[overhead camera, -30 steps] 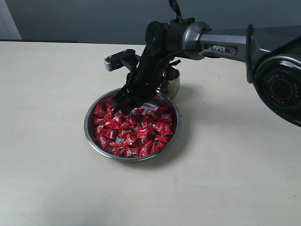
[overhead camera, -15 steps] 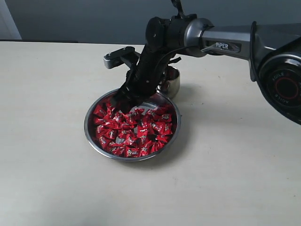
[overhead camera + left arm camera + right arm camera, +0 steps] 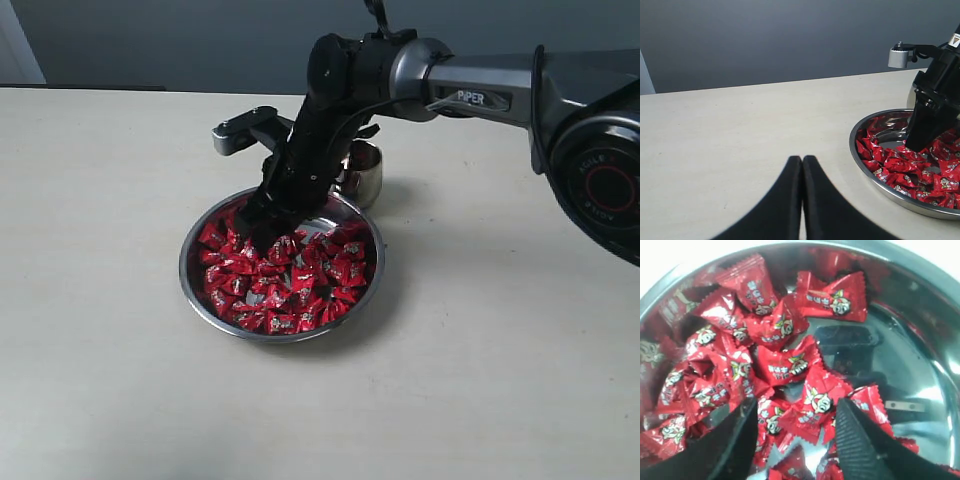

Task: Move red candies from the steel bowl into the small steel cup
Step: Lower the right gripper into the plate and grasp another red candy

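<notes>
The steel bowl (image 3: 190, 285) holds many red candies (image 3: 285, 285) and stands mid-table. Behind it, partly hidden by the arm, is the small steel cup (image 3: 367, 175). My right gripper (image 3: 262, 228) is open and hovers above the candies at the bowl's far left side. In the right wrist view its fingers (image 3: 795, 407) frame a candy (image 3: 817, 402) in the heap, with the bare bowl floor (image 3: 920, 370) beside it. My left gripper (image 3: 801, 159) is shut and empty, well above the table beside the bowl's rim (image 3: 875, 177). It does not show in the exterior view.
The beige table (image 3: 110, 380) spreads around the bowl. A dark wall runs along its far edge. The right arm (image 3: 480, 90) reaches in from the right, above the cup.
My right gripper has moved a little to the left, still above the candies, with its jaws still open. The bowl and cup have stayed put.
</notes>
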{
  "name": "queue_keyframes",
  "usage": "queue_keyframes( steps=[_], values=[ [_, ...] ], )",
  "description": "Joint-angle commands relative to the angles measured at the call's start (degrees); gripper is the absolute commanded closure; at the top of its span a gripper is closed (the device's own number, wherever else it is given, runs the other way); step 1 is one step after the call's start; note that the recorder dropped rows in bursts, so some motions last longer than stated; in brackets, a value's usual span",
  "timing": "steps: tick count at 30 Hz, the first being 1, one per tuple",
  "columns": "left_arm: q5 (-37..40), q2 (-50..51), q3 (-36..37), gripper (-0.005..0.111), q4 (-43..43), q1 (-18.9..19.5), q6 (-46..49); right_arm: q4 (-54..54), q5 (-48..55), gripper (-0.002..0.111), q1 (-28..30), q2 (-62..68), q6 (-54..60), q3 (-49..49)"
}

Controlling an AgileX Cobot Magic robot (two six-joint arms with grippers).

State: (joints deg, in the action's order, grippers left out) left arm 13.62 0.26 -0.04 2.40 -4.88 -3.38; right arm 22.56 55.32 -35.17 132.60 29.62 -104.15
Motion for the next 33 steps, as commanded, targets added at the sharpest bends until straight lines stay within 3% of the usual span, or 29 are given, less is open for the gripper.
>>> queue_keyframes(
  steps=[1, 27, 33],
  values=[
    [-0.3, -0.3, 0.0, 0.106, 0.1, -0.4, -0.1, -0.2, -2.0, 0.061, -0.3, -0.1, 0.8, -0.2],
    [-0.3, -0.3, 0.0, 0.106, 0.1, -0.4, -0.1, -3.3, -2.9, 0.061, -0.3, 2.3, 0.3, -0.2],
    [-0.3, -0.3, 0.0, 0.106, 0.1, -0.4, -0.1, -3.0, -2.4, 0.089, -0.3, 2.3, 0.3, -0.2]
  ],
)
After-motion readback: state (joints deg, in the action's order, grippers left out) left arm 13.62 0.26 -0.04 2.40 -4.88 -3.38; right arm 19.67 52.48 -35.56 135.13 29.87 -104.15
